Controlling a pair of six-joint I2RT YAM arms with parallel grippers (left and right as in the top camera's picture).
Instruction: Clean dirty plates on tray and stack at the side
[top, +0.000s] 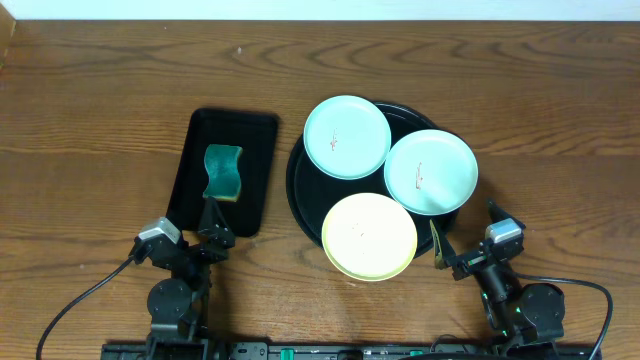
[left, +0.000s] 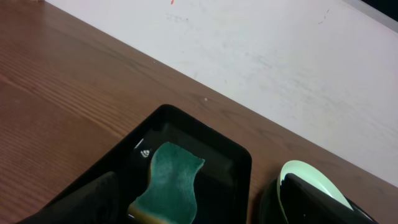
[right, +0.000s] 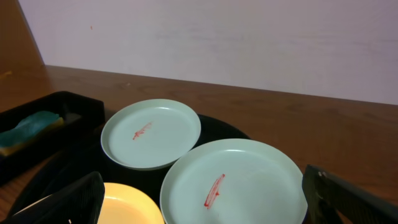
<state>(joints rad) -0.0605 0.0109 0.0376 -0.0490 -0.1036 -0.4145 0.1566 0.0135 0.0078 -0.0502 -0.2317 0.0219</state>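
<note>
Three plates lie on the round black tray (top: 300, 190). One mint plate (top: 346, 136) is at the back left, a second mint plate (top: 430, 172) at the right, and a yellow plate (top: 369, 236) at the front. Each mint plate has a red smudge, seen in the right wrist view (right: 151, 133) (right: 233, 183). My left gripper (top: 214, 228) is open and empty at the near end of the rectangular tray, in front of the green sponge (left: 169, 185). My right gripper (top: 462, 240) is open and empty at the round tray's front right, facing the right mint plate.
A small rectangular black tray (top: 190, 160) left of the round tray holds a green sponge (top: 223, 172). Bare wooden table (top: 100, 110) spreads to the left, back and right. A pale wall (right: 217, 37) stands behind the table's far edge.
</note>
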